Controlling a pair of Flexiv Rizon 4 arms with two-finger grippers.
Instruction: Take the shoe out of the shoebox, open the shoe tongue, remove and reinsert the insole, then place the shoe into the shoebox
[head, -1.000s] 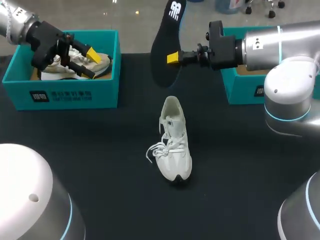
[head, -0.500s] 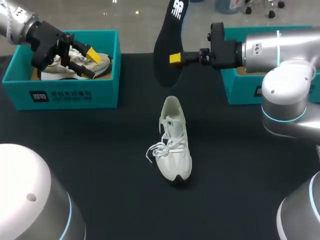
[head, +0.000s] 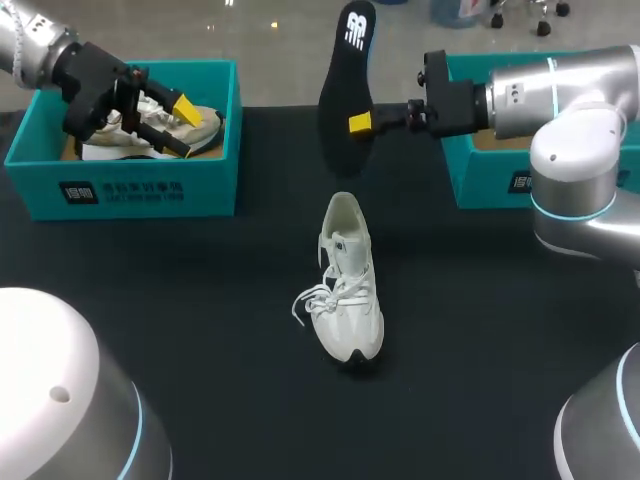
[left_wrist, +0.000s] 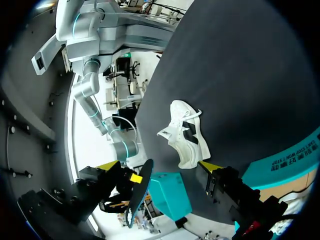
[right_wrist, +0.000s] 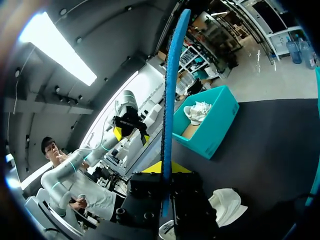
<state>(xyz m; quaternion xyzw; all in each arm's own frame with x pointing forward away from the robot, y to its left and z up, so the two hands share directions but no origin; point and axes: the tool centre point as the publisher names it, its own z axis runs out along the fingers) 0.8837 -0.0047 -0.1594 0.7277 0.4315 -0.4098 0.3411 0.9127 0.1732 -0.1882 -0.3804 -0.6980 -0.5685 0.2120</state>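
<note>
**Status: insole lifted clear, shoe on worktop**

1. Change since the earlier frames: my right arm has drawn back slightly toward the right edge and turned the insole (head: 347, 90), which now presents a narrower face to the head view. The shoe, both boxes and my left arm have not shifted.

2. Right gripper (head: 360, 123): clamped on the insole near its lower end. The insole stands almost vertical in the air above the far edge of the worktop (head: 200, 300), clear of everything else. In the right wrist view the insole (right_wrist: 170, 100) runs edge-on up from between the fingers of the right gripper (right_wrist: 162, 167).

3. Shoe (head: 347, 280): white, standing on its sole at the middle of the worktop, toe toward the near edge, heel toward the far edge, laces loose. It is apart from both boxes.

4. Left gripper (head: 180, 125): fingers spread, holding nothing, poised over the left shoebox (head: 130, 185) at the far left corner. A second shoe (head: 150, 145) lies inside that box.

5. Right shoebox (head: 490, 180): teal, at the far right corner, partly hidden behind my right arm.
</note>
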